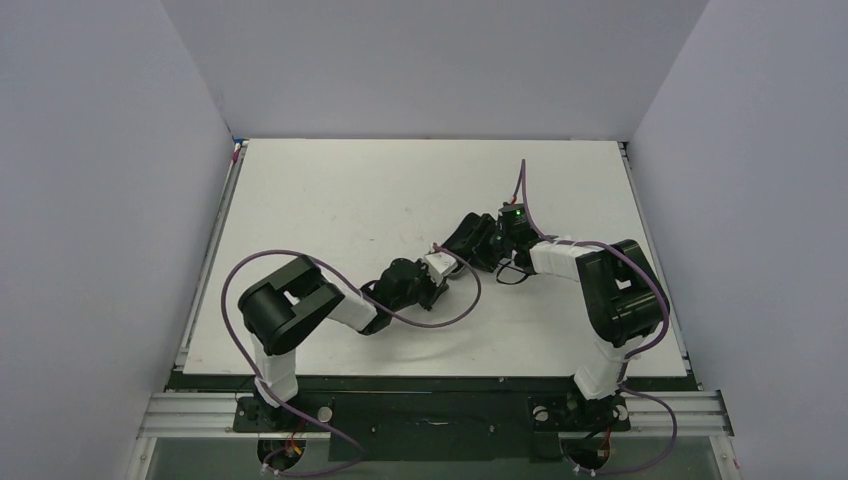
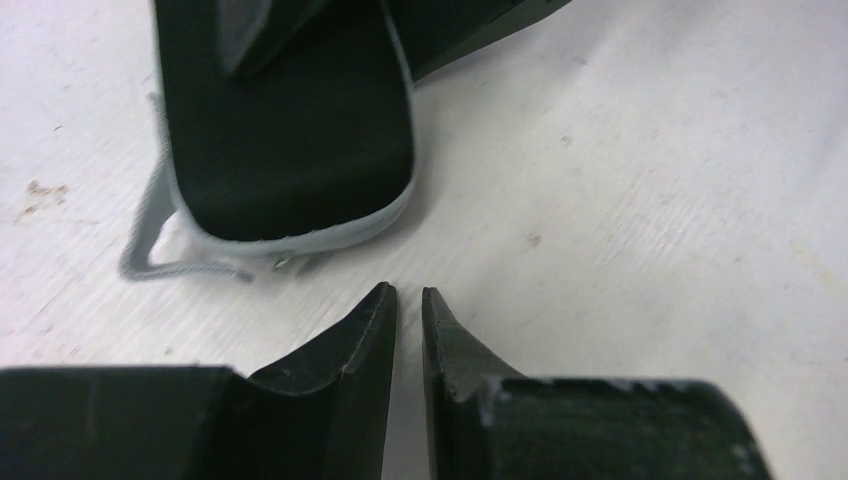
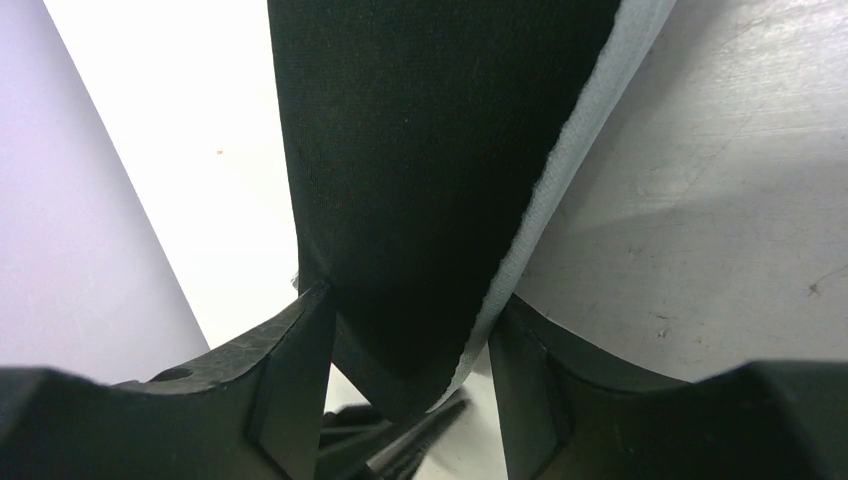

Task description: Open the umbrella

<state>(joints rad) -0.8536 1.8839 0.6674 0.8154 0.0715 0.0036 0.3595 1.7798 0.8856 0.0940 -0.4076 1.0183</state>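
From my console I see a white table (image 1: 350, 190), scuffed and dull, with a small brownish stain (image 2: 40, 190) off to the left of the left fingertips. Three plain pale lavender-grey walls (image 1: 420, 60) box it in, and one aluminium rail (image 1: 200, 415) runs along the near edge. I count two arms, the left arm (image 1: 290, 305) and the right arm (image 1: 620, 290), each trailing one purple cable (image 1: 440, 320), and one umbrella (image 1: 472, 236) lying mid-table between the two wrists. The left gripper (image 2: 408, 292) has its fingers drawn almost together with only a thin slit between them, and nothing is in that slit. A black flap of the canopy with pale edging lies on the table just beyond those tips and to their left, with a grey cord loop (image 2: 150, 245) beside it. The right gripper (image 3: 410, 298) is clamped on a fold of the canopy, black fabric with a pale hem filling the space between its fingers and running on past the tips.
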